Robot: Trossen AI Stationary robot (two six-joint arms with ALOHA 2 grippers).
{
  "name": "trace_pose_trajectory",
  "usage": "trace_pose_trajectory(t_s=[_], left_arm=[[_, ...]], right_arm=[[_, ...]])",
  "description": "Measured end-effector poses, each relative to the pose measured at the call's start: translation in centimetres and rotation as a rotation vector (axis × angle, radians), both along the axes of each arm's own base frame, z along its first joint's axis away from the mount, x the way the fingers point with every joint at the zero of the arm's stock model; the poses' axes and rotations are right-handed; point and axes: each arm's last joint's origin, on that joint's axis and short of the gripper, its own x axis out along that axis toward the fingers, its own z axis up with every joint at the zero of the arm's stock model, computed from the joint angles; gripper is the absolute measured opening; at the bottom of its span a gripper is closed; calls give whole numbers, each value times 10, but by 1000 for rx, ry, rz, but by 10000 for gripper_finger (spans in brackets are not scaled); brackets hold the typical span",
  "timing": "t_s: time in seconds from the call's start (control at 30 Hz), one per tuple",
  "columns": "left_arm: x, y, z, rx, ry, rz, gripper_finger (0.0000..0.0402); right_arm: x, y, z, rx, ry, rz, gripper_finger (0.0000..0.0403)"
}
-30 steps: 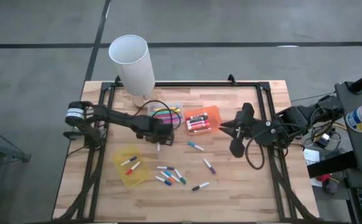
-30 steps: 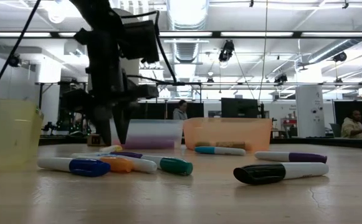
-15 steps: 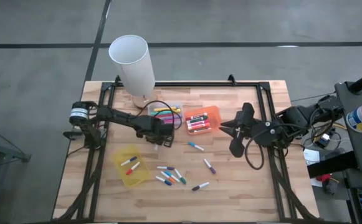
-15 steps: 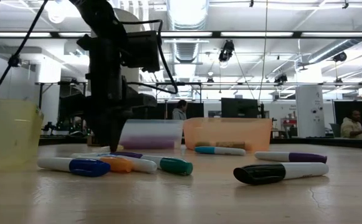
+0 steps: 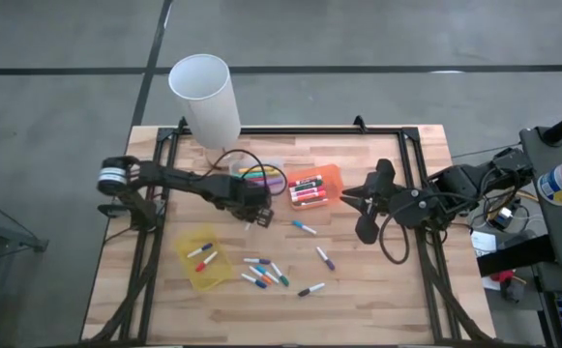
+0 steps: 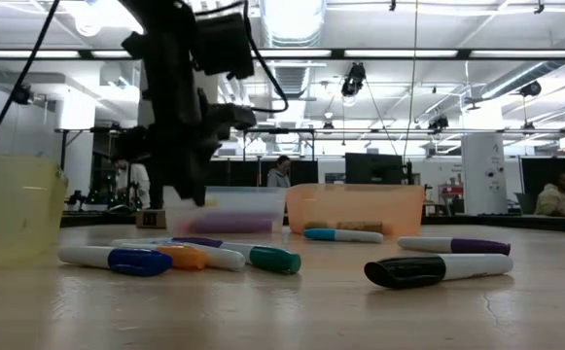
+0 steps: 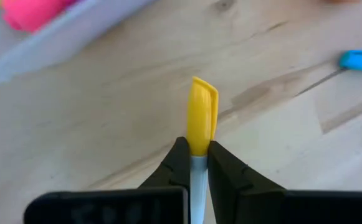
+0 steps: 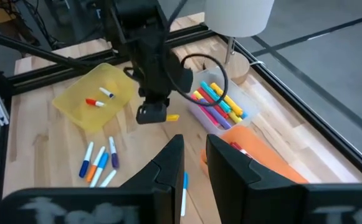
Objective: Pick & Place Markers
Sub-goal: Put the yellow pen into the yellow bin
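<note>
A yellow-capped marker with a white barrel [image 7: 202, 121] sits clamped between the jaws of the left gripper [image 7: 194, 163], lifted clear of the pale wooden table [image 5: 397, 280] just beside the clear translucent rectangular tray [image 5: 258, 177] of bright markers; the left wrist view alone shows this grip plainly, and a blue-capped marker [image 7: 359, 60] lying farther off; no writing can be read on any marker or tray; the high view shows loose markers in mixed colours [image 5: 264, 274] scattered on the table, two more in the translucent yellow tray [image 5: 203, 257], others in the translucent orange tray [image 5: 314, 187], and a tall white cylinder [image 5: 206, 100] at the far edge; the low view shows a black-capped marker [image 6: 438, 269] nearest; the right gripper [image 5: 365, 203] waits near the right side, its jaws slightly apart, holding nothing.
</note>
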Motion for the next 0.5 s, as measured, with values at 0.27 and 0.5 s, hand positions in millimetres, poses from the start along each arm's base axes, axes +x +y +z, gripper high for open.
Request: trace_pose_trajectory(t_s=[0.27, 0.5], left_arm=[[-7, -14, 36, 15, -93, -52, 23], [-16, -29, 61, 51, -179, -64, 23]], right_arm=[[-3, 1, 1, -23, -11, 3, 61], [-8, 11, 5, -12, -257, 237, 61]])
